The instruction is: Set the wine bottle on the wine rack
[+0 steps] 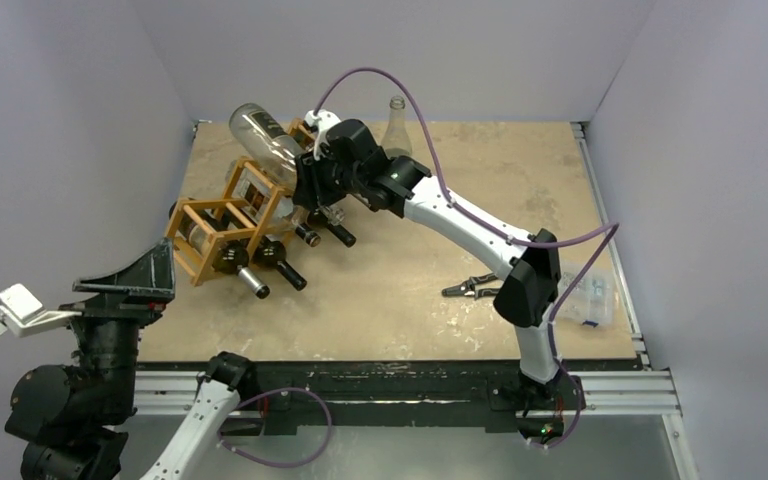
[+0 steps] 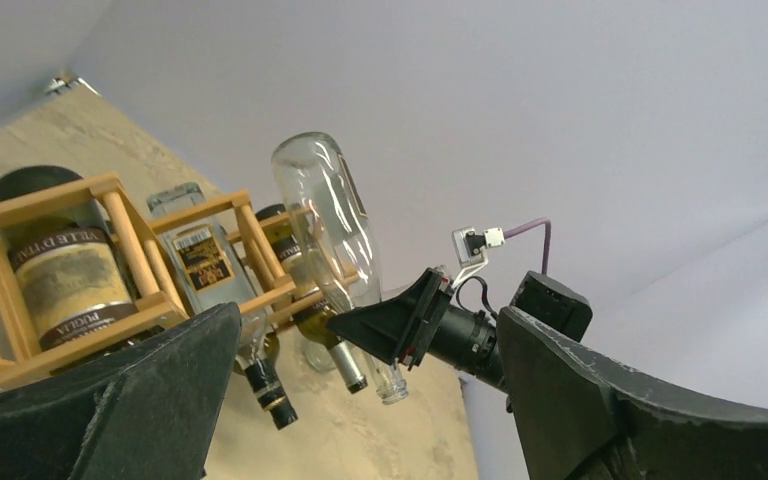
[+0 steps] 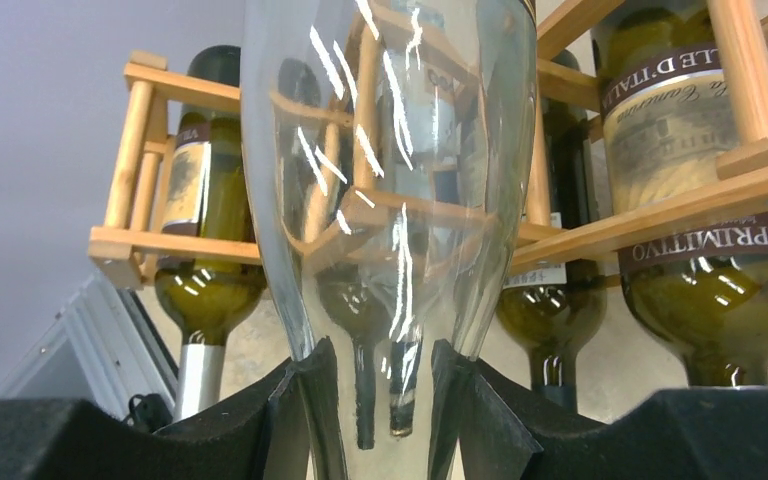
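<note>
- Right gripper [image 1: 310, 180]: fingers pinch the lower neck of the clear bottle [image 1: 263, 133]. The right wrist view shows one pad [image 3: 305, 400] on each side of the glass.
- Clear bottle: off the table [image 1: 410, 270], tilted, base up and toward the far left, neck pointing down into the right gripper. It appears empty.
- Position of the clear bottle: over the upper far part of the rack [image 1: 222, 213]. In the left wrist view its body crosses the top bars. Whether the glass touches the wood cannot be told.
- Rack: light wooden lattice, standing at the left of the table, open ends facing near-right.
- Rack contents: several dark bottles [image 1: 282, 268] lie in the cells, necks sticking out toward the near-right. One labelled clear bottle lies among them.
- Left gripper [image 1: 130, 280]: fingers spread wide, holding nothing. It hangs at the near left corner, well apart from the rack, pointed toward it.
- A second clear bottle [image 1: 397, 122] stands upright at the far edge, partly hidden by the right arm.
</note>
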`<state>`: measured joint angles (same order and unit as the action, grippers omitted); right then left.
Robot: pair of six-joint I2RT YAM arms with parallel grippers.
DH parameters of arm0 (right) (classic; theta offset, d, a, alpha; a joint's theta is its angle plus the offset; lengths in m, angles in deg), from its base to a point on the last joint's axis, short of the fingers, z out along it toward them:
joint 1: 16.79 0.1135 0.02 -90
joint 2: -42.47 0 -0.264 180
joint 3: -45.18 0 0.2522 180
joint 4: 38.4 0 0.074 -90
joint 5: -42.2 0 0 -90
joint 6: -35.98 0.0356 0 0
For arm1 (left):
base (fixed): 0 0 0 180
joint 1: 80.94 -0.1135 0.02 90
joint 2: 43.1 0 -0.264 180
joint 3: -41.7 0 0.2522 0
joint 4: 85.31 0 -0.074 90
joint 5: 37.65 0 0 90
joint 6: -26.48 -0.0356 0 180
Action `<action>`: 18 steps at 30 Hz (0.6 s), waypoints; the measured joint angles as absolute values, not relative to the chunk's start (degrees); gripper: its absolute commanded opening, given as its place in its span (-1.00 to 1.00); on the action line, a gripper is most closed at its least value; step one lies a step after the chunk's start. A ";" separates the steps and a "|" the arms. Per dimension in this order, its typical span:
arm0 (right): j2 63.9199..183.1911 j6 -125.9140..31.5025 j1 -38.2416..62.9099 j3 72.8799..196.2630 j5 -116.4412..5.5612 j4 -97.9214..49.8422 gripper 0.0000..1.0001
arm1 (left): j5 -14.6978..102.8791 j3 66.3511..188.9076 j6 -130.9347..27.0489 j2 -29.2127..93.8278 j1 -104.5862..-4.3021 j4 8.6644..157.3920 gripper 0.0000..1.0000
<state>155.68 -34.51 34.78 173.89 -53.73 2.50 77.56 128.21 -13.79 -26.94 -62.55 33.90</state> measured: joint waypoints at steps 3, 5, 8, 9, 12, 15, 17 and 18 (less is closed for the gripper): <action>158.63 -34.53 34.45 178.27 -53.34 4.84 -1.00 | 78.83 128.65 -16.45 -28.40 -62.53 33.55 1.00; 161.06 -34.69 34.14 181.39 -53.23 6.17 -1.00 | 79.27 128.65 -18.01 -29.03 -62.49 33.33 1.00; 163.68 -34.86 33.84 184.41 -53.23 7.94 -1.00 | 79.42 128.65 -19.82 -29.36 -62.40 33.20 1.00; 164.12 -34.93 33.75 184.89 -53.23 8.45 -1.00 | 79.44 128.65 -20.26 -29.45 -62.38 33.16 1.00; 165.52 -34.99 33.36 185.50 -53.23 9.45 -1.00 | 79.44 128.65 -21.50 -29.82 -62.22 33.05 1.00; 165.89 -35.04 32.68 185.59 -53.06 10.33 -1.00 | 79.47 128.65 -22.55 -30.15 -62.00 32.96 1.00; 165.91 -35.04 32.29 185.59 -53.12 11.44 -1.00 | 79.47 128.65 -22.75 -30.32 -61.98 32.87 1.00; 165.91 -35.04 32.18 185.59 -53.27 11.81 -1.00 | 79.47 128.65 -22.81 -30.39 -61.94 32.85 1.00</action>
<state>165.91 -35.04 32.18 185.59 -53.27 11.81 79.47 128.65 -22.81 -30.39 -61.94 32.85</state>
